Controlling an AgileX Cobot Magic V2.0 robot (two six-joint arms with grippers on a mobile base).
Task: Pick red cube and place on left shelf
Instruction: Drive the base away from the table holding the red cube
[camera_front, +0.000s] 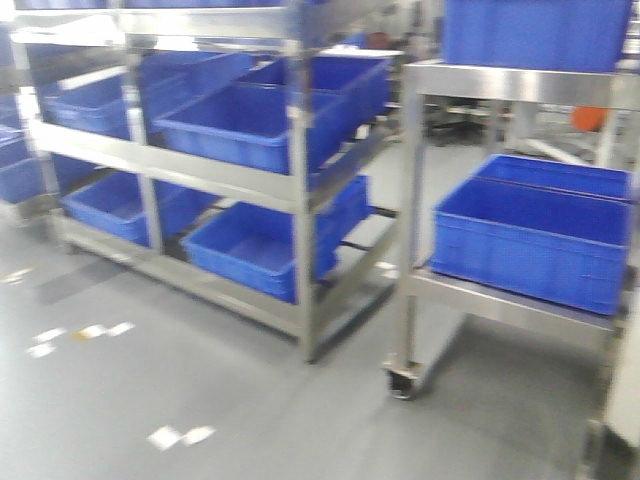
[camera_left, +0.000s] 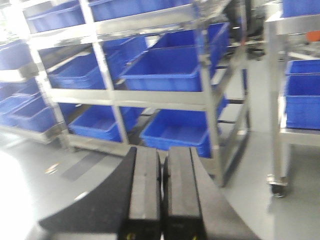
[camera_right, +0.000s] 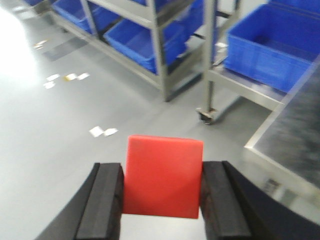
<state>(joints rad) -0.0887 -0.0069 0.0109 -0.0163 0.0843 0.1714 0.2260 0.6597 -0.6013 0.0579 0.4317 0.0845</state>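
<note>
Right gripper (camera_right: 161, 172) pinches the red plastic cube (camera_right: 163, 180) between its black pads (camera_right: 105, 200). Steel shelf rack (camera_right: 159, 55) holding blue plastic bins (camera_right: 142, 42) stands ahead and to its left, well apart. Left gripper (camera_left: 162, 167), pressed together, holds nothing.

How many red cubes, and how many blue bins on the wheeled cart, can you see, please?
Red cube: 1, held in the right gripper
Blue bins on the wheeled cart: 3, one on top and two on the lower shelf
Total: 4
</note>
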